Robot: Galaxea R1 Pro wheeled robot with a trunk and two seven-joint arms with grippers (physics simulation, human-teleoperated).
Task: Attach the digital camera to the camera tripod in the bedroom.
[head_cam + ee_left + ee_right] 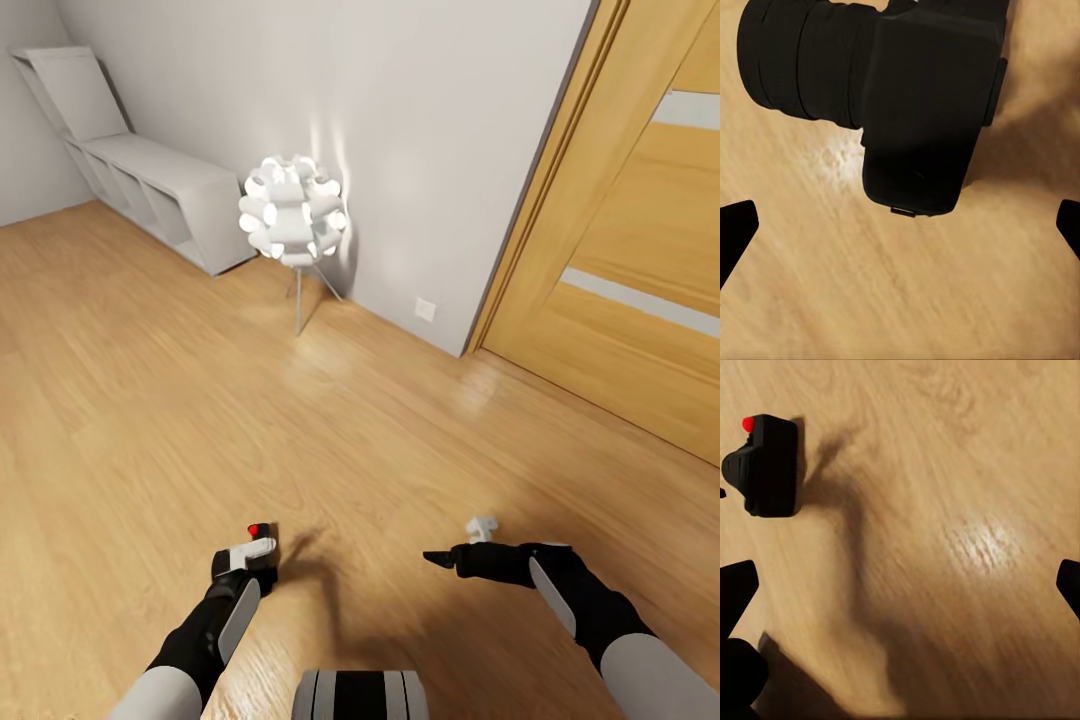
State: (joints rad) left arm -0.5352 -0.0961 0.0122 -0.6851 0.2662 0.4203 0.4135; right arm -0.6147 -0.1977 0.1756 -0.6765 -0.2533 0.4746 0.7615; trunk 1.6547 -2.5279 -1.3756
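On my left, the digital camera (259,545) sits just ahead of the left gripper (247,560), on the wood floor (150,400); the open jaws don't clamp it yet. It looks rigid, compact, fragile at the lens, so I'd grip the body. The right gripper (438,557) hangs low, forward, jaws spread, empty.

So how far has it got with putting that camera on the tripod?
It looks like the pick-up isn't done yet: the digital camera with its red dot sits near the left gripper, on the wood floor. In hand is reaching for it to grasp it. The right gripper holds nothing, its fingertips spread. Ahead stand a white ball lamp, a low white shelf and a wooden door. Left: grasping and lifting the camera, reaching the tripod and mounting it.
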